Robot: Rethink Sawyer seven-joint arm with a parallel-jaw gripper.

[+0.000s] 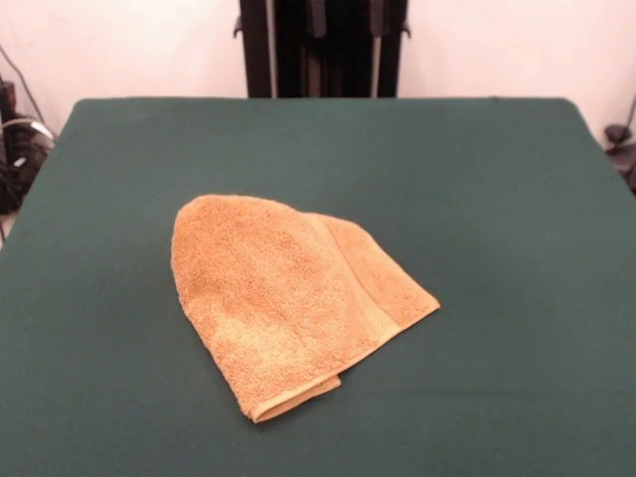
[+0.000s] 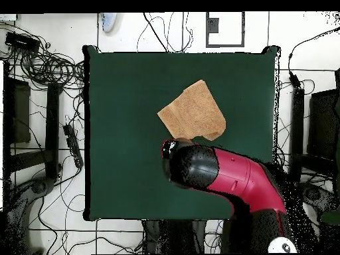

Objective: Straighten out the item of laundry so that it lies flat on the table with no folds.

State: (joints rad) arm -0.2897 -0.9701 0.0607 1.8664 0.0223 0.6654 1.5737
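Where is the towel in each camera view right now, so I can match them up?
Front view: the towel lies folded just left of centre on the table, rounded end toward the far side.
Overhead view: the towel sits right of centre in the upper half, just above the arm's black end.
Shared landmark: the green table top.

White wall [image 1: 119, 45] behind, pale tiled floor [image 2: 123, 232] all round, and cables [image 2: 46, 63] sprawled everywhere over it. Dark racks [image 2: 16, 113] stand along both sides, with a black stand [image 1: 323, 45] against the wall.
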